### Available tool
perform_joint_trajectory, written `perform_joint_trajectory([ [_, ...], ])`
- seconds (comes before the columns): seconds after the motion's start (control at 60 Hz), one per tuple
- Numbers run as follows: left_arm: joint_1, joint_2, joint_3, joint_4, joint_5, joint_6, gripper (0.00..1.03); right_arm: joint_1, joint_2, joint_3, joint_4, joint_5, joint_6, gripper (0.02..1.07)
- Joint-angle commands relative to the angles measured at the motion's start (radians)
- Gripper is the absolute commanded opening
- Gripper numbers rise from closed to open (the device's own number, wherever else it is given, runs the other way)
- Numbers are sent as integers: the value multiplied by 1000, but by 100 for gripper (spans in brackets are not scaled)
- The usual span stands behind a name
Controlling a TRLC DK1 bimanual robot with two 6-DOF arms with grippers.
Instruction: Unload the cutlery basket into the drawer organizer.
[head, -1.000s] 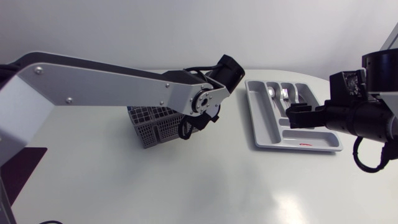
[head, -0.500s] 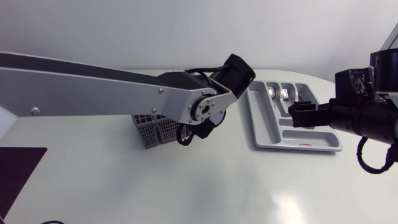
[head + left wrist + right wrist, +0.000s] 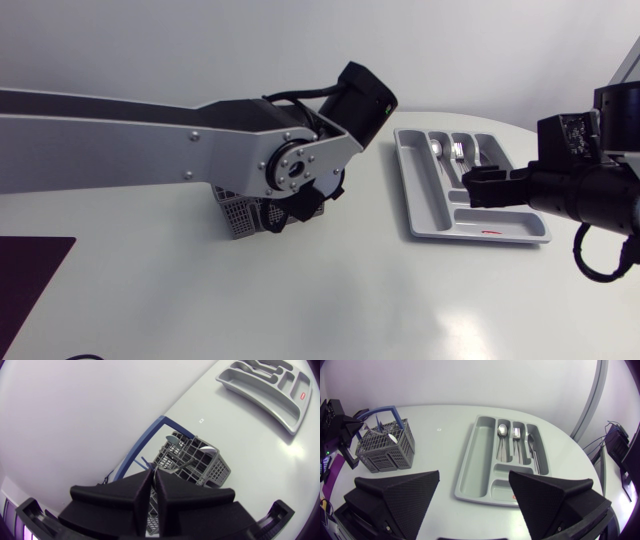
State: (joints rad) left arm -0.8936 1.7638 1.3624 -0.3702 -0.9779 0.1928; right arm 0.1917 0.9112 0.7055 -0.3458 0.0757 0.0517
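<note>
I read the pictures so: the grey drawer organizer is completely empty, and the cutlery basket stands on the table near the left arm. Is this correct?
Not quite. The drawer organizer is not empty: the right wrist view shows a spoon, a fork and a third utensil lying in its narrow slots. The cutlery basket does stand on the table near the left arm.

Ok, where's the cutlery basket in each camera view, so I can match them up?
Head view: cutlery basket mid-table, mostly hidden under the left arm.
Left wrist view: cutlery basket just ahead of the left gripper.
Right wrist view: cutlery basket ahead of the right gripper, off to its left.
Shared landmark: the grey drawer organizer, in all three.
</note>
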Motion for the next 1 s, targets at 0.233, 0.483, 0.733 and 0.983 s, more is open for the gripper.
perform_joint_trajectory([
  [0.233, -27, -193, -72, -1, -4, 54, 11, 80, -55, -23, -1, -2, -52, 102],
  [0.483, -25, -386, -11, -131, 160, 11, 12, 173, -78, -11, 4, 4, -168, 102],
  [0.733, 81, -394, 70, -268, 627, -139, 12, 453, -132, -28, -15, 127, -526, 92],
  [0.983, 107, -303, 70, -266, 927, -179, 12, 497, -121, -1, -47, -19, -573, 91],
])
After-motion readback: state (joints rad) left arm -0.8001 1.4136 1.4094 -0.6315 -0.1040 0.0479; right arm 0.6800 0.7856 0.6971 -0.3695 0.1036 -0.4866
